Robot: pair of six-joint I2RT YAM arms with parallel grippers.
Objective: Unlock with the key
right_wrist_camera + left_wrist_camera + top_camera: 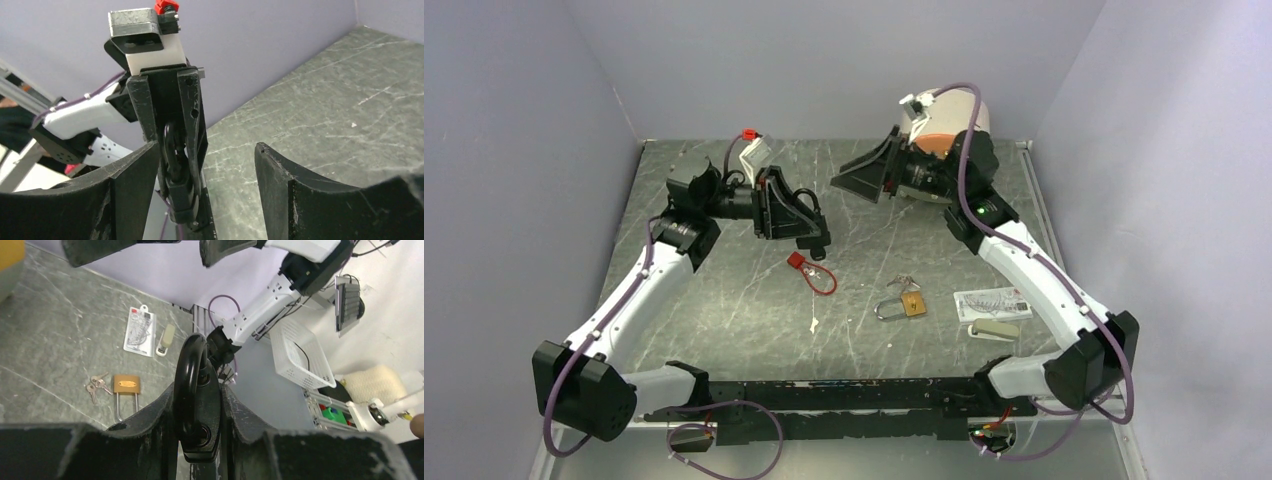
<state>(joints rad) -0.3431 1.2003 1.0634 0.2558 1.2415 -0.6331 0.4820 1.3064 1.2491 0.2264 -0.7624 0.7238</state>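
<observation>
Left jaws pinch black metal padlock [200, 415] above grey marbled bench [724, 330] at 10 o'clock, right jaws spread empty at 1; grip lock with right jaws, then release left.

A: From the left wrist, how much of the black padlock [191, 365] shows?
B: The shackle and a strip of the body. The fingers of the left gripper [199, 395] cover both flanks, and the lower end is hard to separate from the dark behind it.
A: And from above?
B: The shackle and a bit of the body. The dark fingers cover the rest.
A: The right gripper [205, 150]?
B: In its own camera both fingers run off the bottom edge. From above the gap between them is hidden.
A: On the table?
B: The card [992, 303] has print too small to read, the keys [902, 283] are too small to count from above, and there's a white speck [813, 325] I can't identify. One more thing: an orange blur [10, 252], cut off by the left wrist view's corner.
</observation>
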